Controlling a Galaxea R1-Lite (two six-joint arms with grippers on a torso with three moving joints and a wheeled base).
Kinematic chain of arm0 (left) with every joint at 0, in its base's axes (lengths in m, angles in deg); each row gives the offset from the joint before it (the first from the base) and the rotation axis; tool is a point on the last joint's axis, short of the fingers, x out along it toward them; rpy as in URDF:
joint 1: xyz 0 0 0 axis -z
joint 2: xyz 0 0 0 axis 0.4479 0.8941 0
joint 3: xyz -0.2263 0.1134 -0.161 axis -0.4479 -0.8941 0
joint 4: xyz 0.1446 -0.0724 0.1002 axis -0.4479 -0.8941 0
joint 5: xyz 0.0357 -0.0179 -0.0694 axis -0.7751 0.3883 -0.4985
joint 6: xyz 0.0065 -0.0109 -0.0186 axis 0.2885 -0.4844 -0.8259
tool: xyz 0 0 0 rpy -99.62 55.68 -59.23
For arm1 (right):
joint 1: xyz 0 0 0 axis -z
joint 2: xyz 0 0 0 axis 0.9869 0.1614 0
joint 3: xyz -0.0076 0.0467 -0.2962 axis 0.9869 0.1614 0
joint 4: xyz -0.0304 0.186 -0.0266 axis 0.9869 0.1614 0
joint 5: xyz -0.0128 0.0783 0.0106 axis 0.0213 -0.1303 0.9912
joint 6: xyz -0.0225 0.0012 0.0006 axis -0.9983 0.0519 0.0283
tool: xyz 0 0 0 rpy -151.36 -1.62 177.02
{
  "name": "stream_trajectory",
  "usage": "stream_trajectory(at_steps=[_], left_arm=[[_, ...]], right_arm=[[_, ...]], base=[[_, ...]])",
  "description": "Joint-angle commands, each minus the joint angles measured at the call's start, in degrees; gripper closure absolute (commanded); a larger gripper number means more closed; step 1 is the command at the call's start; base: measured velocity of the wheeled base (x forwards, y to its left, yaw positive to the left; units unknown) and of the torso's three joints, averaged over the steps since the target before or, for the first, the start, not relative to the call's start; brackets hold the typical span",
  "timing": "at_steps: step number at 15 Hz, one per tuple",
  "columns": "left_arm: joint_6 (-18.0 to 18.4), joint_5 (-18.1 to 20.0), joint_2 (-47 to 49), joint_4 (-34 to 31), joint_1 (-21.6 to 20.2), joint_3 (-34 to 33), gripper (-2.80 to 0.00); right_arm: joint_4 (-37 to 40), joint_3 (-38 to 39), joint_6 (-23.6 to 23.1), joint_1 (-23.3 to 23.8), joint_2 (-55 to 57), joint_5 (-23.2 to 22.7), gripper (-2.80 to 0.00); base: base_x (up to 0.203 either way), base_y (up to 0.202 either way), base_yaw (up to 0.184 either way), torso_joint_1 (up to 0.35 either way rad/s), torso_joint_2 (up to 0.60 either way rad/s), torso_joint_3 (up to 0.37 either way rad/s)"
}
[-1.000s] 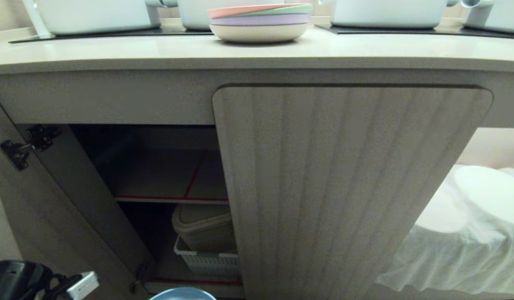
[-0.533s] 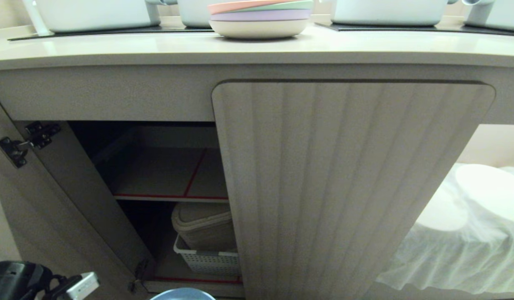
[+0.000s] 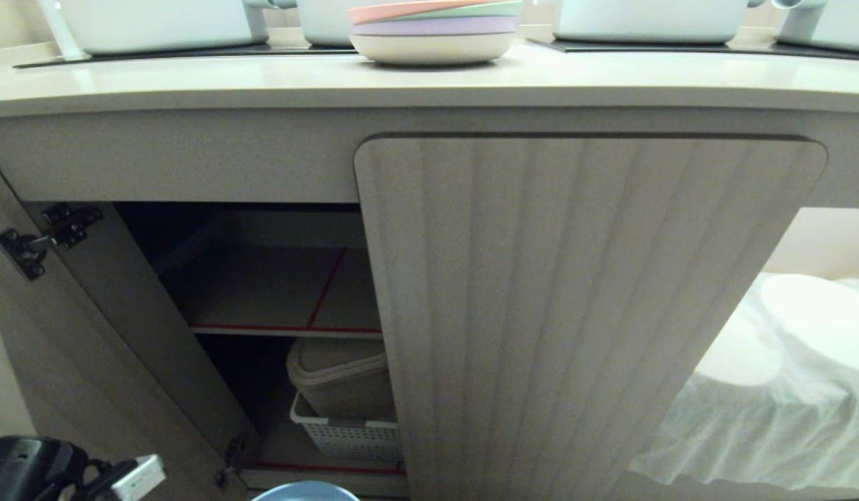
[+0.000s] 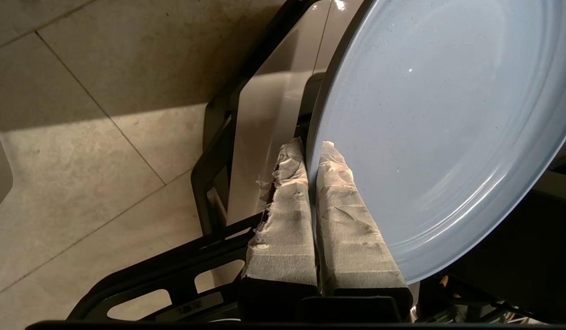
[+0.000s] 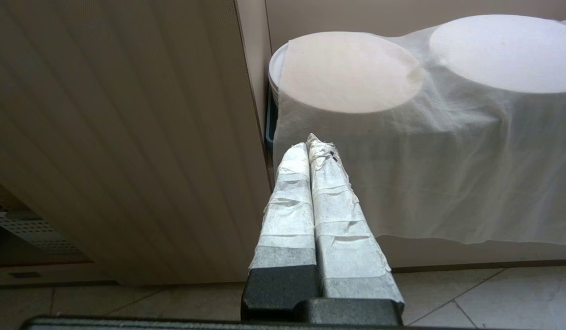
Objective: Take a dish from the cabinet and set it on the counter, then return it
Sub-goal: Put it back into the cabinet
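Left gripper [image 4: 310,151] clamped on the near rim of the round, shallow, glossy blue dish [image 4: 448,128], one tape-wrapped finger [image 4: 283,220] against the underside, the other on the inner face; dish held tilted above the pale tiled floor [image 4: 81,137] and the robot's black base frame [image 4: 209,183]. In the head view only a sliver of that blue dish [image 3: 305,491] showing at the bottom edge, low in front of the low beige cabinet [image 3: 262,278], outside its opening, with the left arm's dark wrist [image 3: 26,466] at the bottom left corner.

Left fluted door [image 3: 88,348] swung wide open; right fluted door [image 3: 576,313] closed. Inner shelf with red-edged boards [image 3: 276,292] bare across its visible part, with room above. Below the shelf, a white perforated basket [image 3: 346,435] holding a beige lidded container [image 3: 339,379], filling the lower right of the opening.

Long cream-beige counter [image 3: 262,80] above, rounded front edge overhanging the doors; a stack of pastel plates with a pink top [image 3: 433,31] sitting near that edge, white pots behind on black mats.

Right gripper [image 5: 308,142] closed on nothing, held low beside the closed door's right edge, facing white cloth-covered round stools [image 5: 402,114]
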Motion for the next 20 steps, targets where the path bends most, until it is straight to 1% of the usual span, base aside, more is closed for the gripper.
stream_trajectory(at_steps=[1,7,9,11,14,17,20], left_arm=[[-0.27,0.09,0.67,-0.01,-0.02,0.43,0.00],[-0.76,0.27,1.81,0.08,-0.46,1.63,0.00],[-2.15,0.27,1.81,0.08,-0.46,2.43,0.00],[-4.58,0.18,1.90,0.08,-0.46,3.71,0.00],[-5.54,0.26,2.08,0.08,-0.46,4.58,0.00],[-8.90,0.27,2.49,0.08,-0.80,6.18,0.00],[-9.17,0.27,4.37,0.17,-1.31,7.13,0.00]], right_arm=[[-0.09,0.07,0.02,0.02,0.00,0.06,0.00],[-0.09,0.07,0.02,-0.03,0.00,0.06,0.00],[-0.09,0.07,0.02,-0.03,0.00,0.06,0.00],[-0.09,0.07,0.02,0.02,0.00,0.06,0.00],[-0.09,0.07,0.02,-0.06,0.00,0.06,0.00],[-0.09,0.07,0.02,-0.06,0.00,0.06,0.00],[-0.09,0.07,0.02,-0.06,0.00,0.06,0.00]], base=[[0.000,0.000,0.000,0.000,0.00,0.000],[0.000,0.000,0.000,0.000,0.00,0.000],[0.000,0.000,0.000,0.000,0.00,0.000],[0.000,0.000,0.000,0.000,0.00,0.000],[0.000,0.000,0.000,0.000,0.00,0.000],[0.000,0.000,0.000,0.000,0.00,0.000],[0.000,0.000,0.000,0.000,0.00,0.000]])
